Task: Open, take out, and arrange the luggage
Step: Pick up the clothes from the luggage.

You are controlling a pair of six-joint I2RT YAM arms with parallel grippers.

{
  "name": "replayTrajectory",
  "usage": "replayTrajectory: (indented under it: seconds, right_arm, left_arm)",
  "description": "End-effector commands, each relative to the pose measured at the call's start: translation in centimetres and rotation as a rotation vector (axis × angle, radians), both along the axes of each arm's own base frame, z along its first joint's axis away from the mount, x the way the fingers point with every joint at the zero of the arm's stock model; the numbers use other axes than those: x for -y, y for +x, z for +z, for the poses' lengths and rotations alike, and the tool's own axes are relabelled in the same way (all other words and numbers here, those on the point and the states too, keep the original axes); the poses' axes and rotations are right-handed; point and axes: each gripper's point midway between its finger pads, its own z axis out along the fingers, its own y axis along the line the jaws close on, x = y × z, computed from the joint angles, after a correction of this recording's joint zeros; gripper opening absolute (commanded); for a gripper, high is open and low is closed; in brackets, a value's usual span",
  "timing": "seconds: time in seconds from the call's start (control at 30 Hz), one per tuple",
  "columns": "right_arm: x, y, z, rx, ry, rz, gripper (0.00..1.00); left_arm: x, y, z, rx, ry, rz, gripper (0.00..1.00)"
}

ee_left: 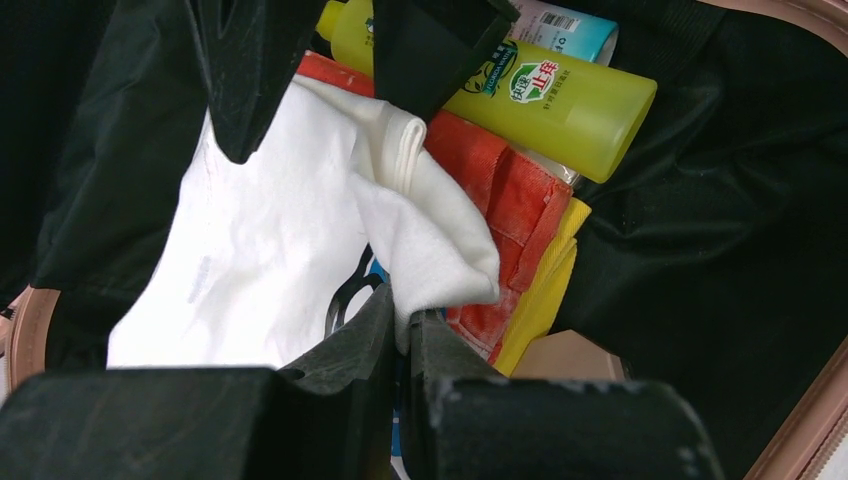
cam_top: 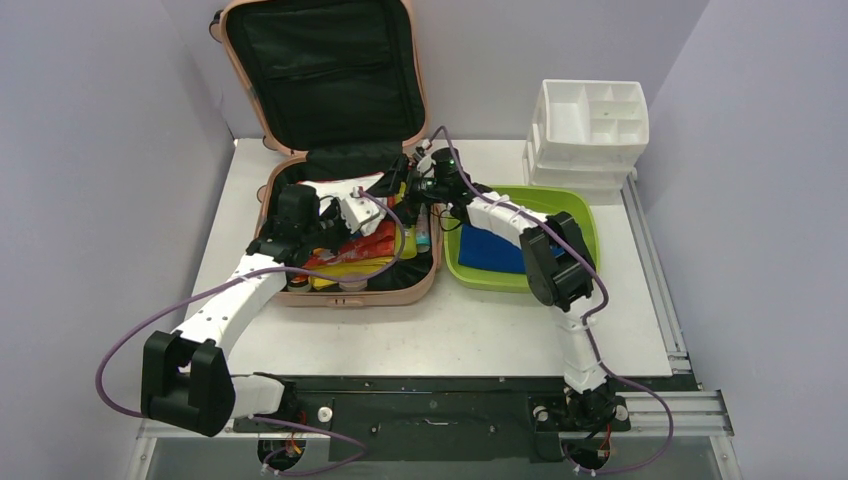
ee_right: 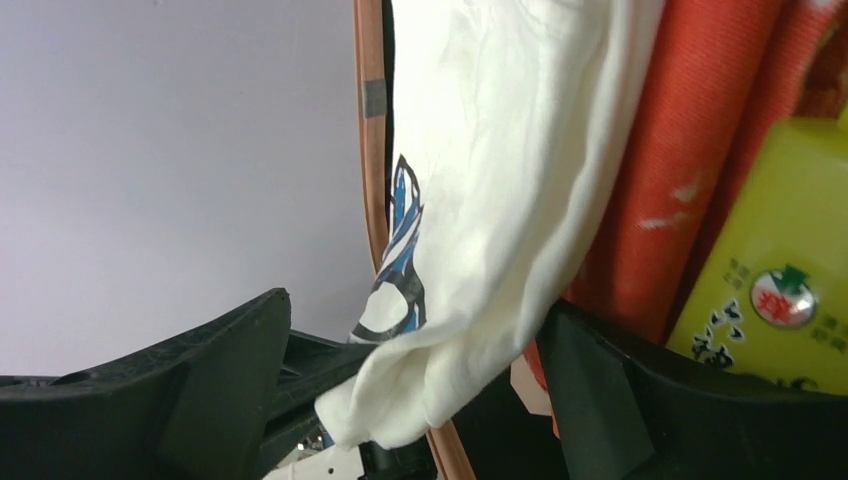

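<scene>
Left gripper (ee_left: 402, 318) pinches white cloth (ee_left: 260, 250) in luggage (cam_top: 352, 297), lid (cam_top: 320, 70) upright at far end.

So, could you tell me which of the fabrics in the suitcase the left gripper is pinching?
The white printed garment; the left gripper is shut on its edge, while the red fabric and yellow fabric lie underneath.

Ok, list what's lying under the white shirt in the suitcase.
Red-orange cloth shows beneath the white shirt, a yellow layer below that. Whatever lies deeper in the luggage is covered.
</scene>
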Motion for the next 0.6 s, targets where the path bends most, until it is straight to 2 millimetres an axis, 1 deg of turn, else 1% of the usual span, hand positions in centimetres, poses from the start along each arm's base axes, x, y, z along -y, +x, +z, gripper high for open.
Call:
replayTrajectory:
  seconds: [0.0, 0.03, 0.07, 0.17, 0.3, 0.4, 0.43, 0.47, 0.5, 0.53, 0.57]
  right_arm:
    - [-1.5, 1.0, 0.5, 0.028, 0.025, -0.004, 0.87]
    - [-1.6, 1.0, 0.1, 0.028, 0.014, 0.0, 0.87]
    - [-1.8, 1.1, 0.1, 0.052, -0.004, 0.007, 0.87]
    - [-1.9, 0.9, -1.3, 0.086, -0.097, 0.021, 0.87]
    - [-2.8, 0.3, -2.2, 0.063, -0.107, 0.041, 0.87]
    - [-3.0, 0.0, -3.0, 0.055, -0.119, 0.048, 0.87]
    - [-3.1, 0.0, -3.3, 0.05, -0.122, 0.049, 0.85]
    - [-3.1, 0.0, -3.4, 0.046, -0.122, 0.049, 0.84]
    - [-3.2, -0.1, -3.5, 0.045, -0.122, 0.05, 0.79]
    - [-3.3, -0.1, -3.4, 0.046, -0.115, 0.052, 0.76]
    - [-3.3, -0.2, -3.7, 0.038, -0.114, 0.052, 0.71]
  left_arm:
    - [0.6, 0.4, 3.6, 0.089, -0.06, -0.017, 0.0]
    - [0.6, 0.4, 3.5, 0.088, -0.06, -0.017, 0.0]
    - [0.6, 0.3, 3.5, 0.088, -0.059, -0.019, 0.0]
    - [0.7, 0.2, 3.4, 0.088, -0.057, -0.02, 0.0]
    - [0.8, 0.1, 3.6, 0.093, -0.055, -0.025, 0.0]
    - [0.9, 0.1, 3.8, 0.099, -0.053, -0.03, 0.06]
    - [0.9, 0.0, 3.9, 0.098, -0.052, -0.032, 0.14]
    - [0.9, 0.0, 4.1, 0.101, -0.052, -0.033, 0.29]
    - [0.9, -0.1, 4.2, 0.102, -0.053, -0.034, 0.38]
    - [0.9, -0.1, 4.4, 0.106, -0.054, -0.033, 0.59]
    - [0.9, -0.1, 4.6, 0.107, -0.054, -0.032, 0.7]
